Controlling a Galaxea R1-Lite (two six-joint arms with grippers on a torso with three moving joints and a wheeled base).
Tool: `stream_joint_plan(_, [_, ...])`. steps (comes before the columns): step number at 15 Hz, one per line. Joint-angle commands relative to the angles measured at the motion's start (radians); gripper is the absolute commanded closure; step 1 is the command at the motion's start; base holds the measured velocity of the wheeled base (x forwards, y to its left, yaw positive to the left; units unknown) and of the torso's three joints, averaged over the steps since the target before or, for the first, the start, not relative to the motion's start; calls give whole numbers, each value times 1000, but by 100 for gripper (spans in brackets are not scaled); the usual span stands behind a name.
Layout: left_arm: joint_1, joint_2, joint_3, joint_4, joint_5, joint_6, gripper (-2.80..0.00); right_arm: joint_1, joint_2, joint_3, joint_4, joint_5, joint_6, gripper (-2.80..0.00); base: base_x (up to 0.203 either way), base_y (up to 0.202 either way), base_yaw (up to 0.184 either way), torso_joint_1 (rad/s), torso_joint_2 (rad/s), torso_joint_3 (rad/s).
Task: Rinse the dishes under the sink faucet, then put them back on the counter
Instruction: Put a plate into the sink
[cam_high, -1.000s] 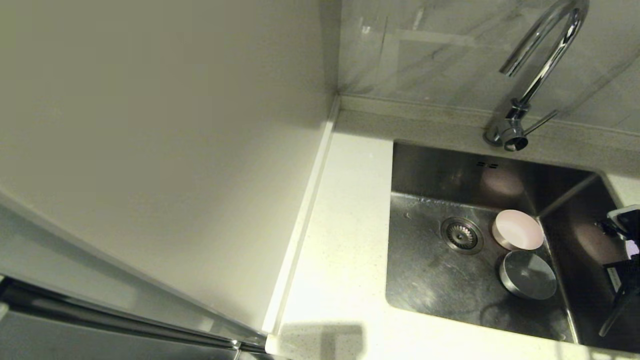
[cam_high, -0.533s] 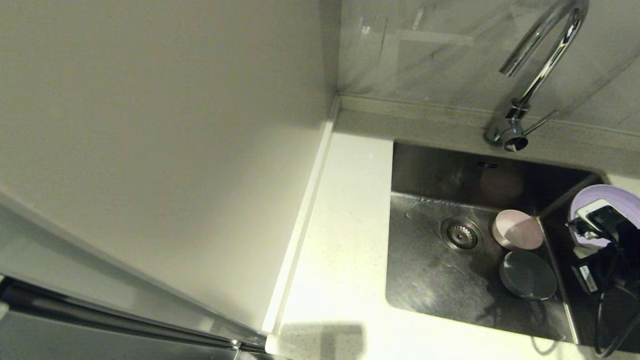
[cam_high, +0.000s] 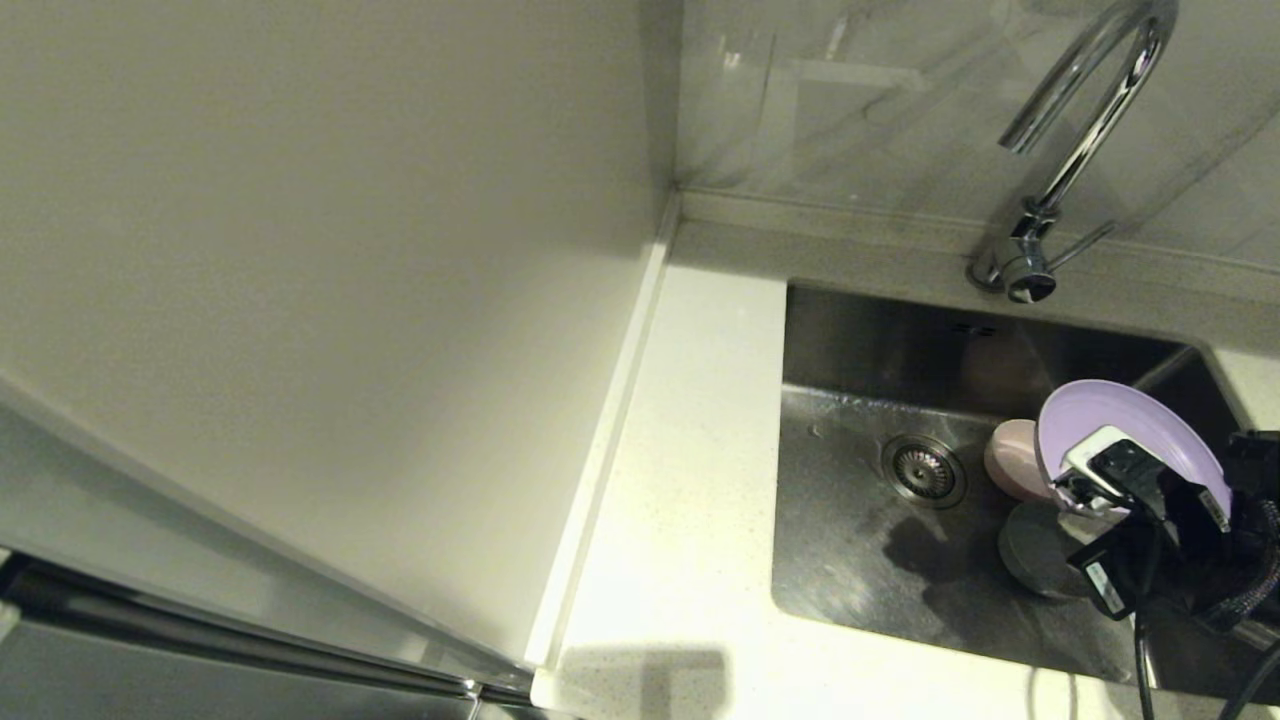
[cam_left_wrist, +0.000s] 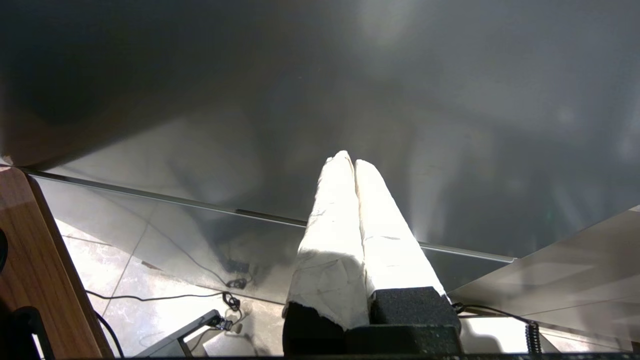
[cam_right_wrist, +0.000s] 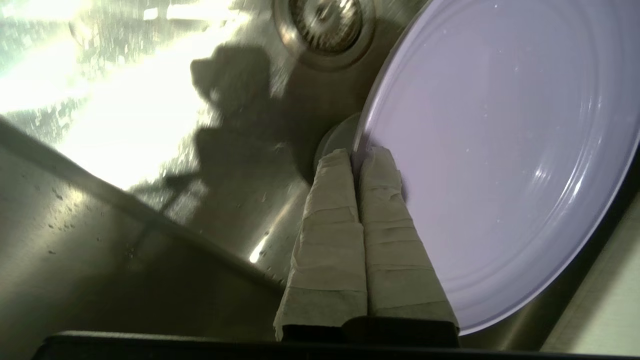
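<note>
My right gripper (cam_right_wrist: 361, 152) is shut on the rim of the lilac plate (cam_high: 1125, 418), one finger on each side. It holds the plate (cam_right_wrist: 500, 150) tilted above the right part of the steel sink (cam_high: 850, 570). Just below the plate, on the basin floor, the pale pink cup (cam_high: 1008, 462) and the bowl (cam_high: 1035, 552) are partly covered by plate and arm. The bowl's edge (cam_right_wrist: 334, 139) peeks out by the fingertips. The chrome faucet (cam_high: 1085, 120) arches over the back of the sink; I see no water running. My left gripper (cam_left_wrist: 350, 161) is parked and shut on nothing.
The round drain strainer (cam_high: 922, 470) lies left of the cup. White counter (cam_high: 690, 480) runs along the sink's left and front. A cream wall panel (cam_high: 320, 300) stands to the left, and the tiled backsplash (cam_high: 880, 100) is behind the faucet.
My right arm has come in from the right edge with the lilac plate and carried it left over the sink, so it now covers part of the cup and bowl.
</note>
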Motion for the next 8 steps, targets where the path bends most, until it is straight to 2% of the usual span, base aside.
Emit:
stream_joint_plan(1, [0, 0, 3, 0, 0, 0, 0, 2, 122, -26, -4, -9, 12, 0, 0, 0, 0, 0, 0, 0])
stream_joint_plan(4, [0, 0, 3, 0, 0, 0, 0, -23, 261, -111, -1, -38, 69, 0, 0, 0, 0, 0, 0, 0])
stream_joint_plan(8, [0, 0, 3, 0, 0, 0, 0, -60, 424, -201, -5, -43, 94, 0, 0, 0, 0, 0, 0, 0])
